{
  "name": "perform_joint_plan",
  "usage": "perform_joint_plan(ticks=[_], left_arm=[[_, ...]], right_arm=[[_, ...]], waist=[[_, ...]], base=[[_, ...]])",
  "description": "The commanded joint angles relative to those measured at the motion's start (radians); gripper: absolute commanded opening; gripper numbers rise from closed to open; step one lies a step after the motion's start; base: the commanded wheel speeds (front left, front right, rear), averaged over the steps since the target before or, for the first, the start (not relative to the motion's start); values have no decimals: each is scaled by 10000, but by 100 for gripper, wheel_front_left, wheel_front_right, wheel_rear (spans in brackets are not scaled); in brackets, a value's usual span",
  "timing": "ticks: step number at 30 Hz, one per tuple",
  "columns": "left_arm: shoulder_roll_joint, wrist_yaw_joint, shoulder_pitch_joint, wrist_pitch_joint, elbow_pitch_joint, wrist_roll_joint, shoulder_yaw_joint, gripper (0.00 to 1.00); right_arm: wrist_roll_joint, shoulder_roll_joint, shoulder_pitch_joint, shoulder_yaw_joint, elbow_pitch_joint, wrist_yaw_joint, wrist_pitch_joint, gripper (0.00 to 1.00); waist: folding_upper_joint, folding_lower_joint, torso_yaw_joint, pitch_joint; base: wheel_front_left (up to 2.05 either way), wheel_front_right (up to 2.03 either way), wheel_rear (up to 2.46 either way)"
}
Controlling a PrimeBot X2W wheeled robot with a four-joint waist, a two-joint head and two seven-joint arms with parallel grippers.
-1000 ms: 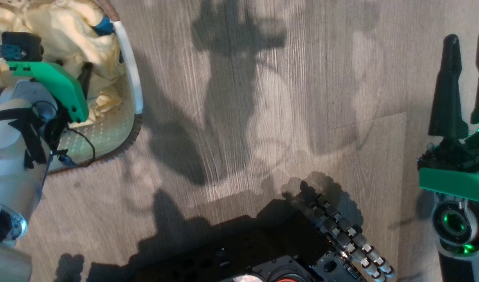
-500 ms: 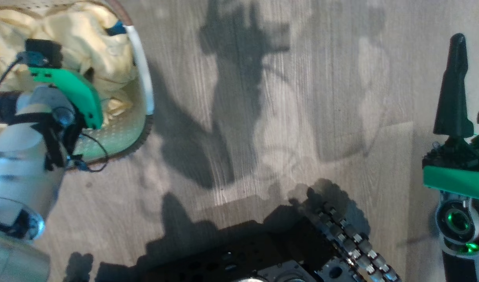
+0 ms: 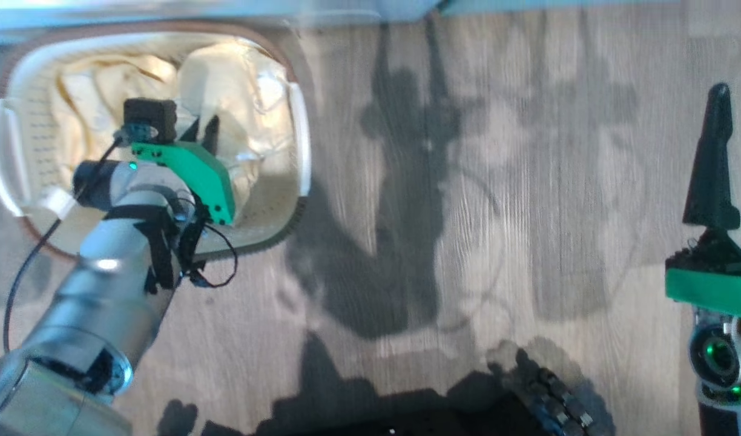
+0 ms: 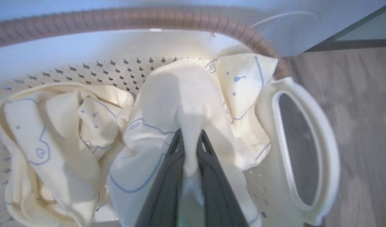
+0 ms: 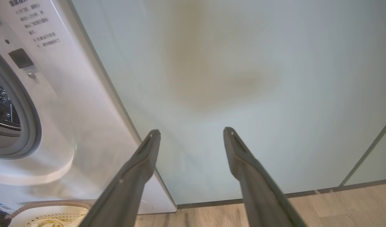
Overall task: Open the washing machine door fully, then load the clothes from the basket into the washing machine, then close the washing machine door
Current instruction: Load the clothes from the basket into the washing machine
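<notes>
Fabric fold pinched: I have my left gripper (image 4: pixel 190 138) inside the basket (image 4: pixel 117 19), fingers clamped together on a raised fold of the clothes (image 4: pixel 186 91) heaped there. My right gripper (image 5: pixel 191 132) hangs well right of the basket, fingers apart and empty. The washing machine (image 5: pixel 70 104) stands just behind the basket.

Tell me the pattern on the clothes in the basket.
Pale yellow clothes with thin blue line drawings; clearest in left wrist view.
</notes>
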Motion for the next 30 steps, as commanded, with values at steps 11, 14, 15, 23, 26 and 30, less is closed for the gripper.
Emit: perform_joint_plan(ticks=[11, 14, 15, 23, 26, 30], left_arm=[[528, 1393, 2506, -290, -4329, 868, 1736, 0], [630, 1669, 3094, -290, -5179, 1148, 2009, 0], [694, 1798, 3383, -291, -5585, 1276, 2153, 0], [1004, 2907, 5828, -292, -8885, 2377, 3205, 0], [1145, 3134, 6571, -292, -9695, 2603, 3408, 0], [1289, 3416, 7402, -292, -10502, 2749, 3582, 0]], right_arm=[[-817, -110, 941, -69, 330, -29, -65, 100], [-947, -110, 1079, -47, 463, -29, -65, 100], [-1010, -110, 1159, -18, 542, -29, -65, 100], [-1428, -110, 1854, 178, 1434, -29, -65, 100], [-1424, -110, 2128, 196, 1721, -29, -65, 100], [-1371, -110, 2426, 265, 1998, -29, -65, 100]], waist=[[0, 1, 1318, -2761], [0, 1, 1428, -3124], [0, 1, 1474, -3279], [0, 1, 1892, -4810], [0, 1, 1958, -5308], [0, 1, 1994, -5913]], base=[[0, 0, 0], [0, 0, 0], [0, 0, 0], [0, 0, 0], [0, 0, 0], [0, 0, 0]])
